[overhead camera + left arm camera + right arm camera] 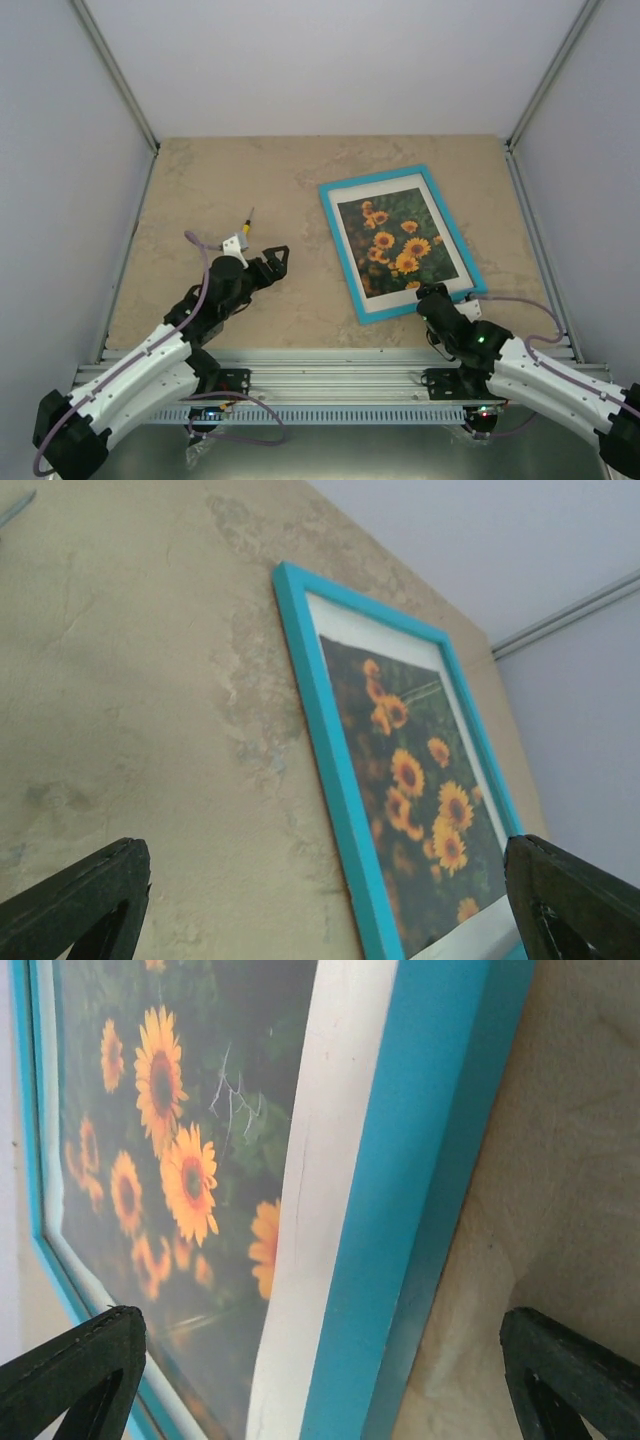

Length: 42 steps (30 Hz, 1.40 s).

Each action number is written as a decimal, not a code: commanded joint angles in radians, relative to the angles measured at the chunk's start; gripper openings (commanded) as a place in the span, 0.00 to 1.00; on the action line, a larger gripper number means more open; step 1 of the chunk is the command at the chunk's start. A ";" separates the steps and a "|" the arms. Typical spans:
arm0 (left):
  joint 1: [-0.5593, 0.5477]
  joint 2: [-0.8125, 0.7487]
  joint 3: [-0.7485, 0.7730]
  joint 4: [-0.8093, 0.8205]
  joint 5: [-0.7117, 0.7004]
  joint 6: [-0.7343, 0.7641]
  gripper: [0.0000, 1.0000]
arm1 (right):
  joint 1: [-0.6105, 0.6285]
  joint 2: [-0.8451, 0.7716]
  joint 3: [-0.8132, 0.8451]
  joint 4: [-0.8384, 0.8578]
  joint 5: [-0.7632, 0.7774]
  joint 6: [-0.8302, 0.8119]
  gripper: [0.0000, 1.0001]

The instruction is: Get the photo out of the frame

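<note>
Turquoise frame [338, 245] lies face up, photo [398, 240] inside; right gripper [432, 292] hangs open-jawed over its near edge, left gripper [275, 258] open-jawed left of it.

One frame [340, 245], one photo [395, 243], one white mat [325, 1160], one counter [200, 190], and two grippers: left gripper [281, 258], right gripper [432, 295].

The table [200, 190] lies bare from the frame's [340, 250] 9 o'clock edge out to the left gripper [281, 258], and a narrower strip is free at 12 o'clock. At 3 o'clock the right wall [585, 200] stands near. The right gripper [432, 293], jaws wide, occupies the 5 o'clock corner.
</note>
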 commanded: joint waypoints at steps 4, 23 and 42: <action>-0.002 0.166 0.048 0.070 0.073 0.036 0.98 | -0.004 0.002 0.127 -0.108 0.026 -0.408 0.98; -0.085 0.749 0.231 0.330 0.215 0.041 0.97 | -0.705 0.437 0.379 0.396 -0.608 -1.551 0.98; -0.111 1.133 0.480 0.310 0.245 0.092 0.94 | -0.970 0.910 0.493 0.490 -0.753 -1.644 0.98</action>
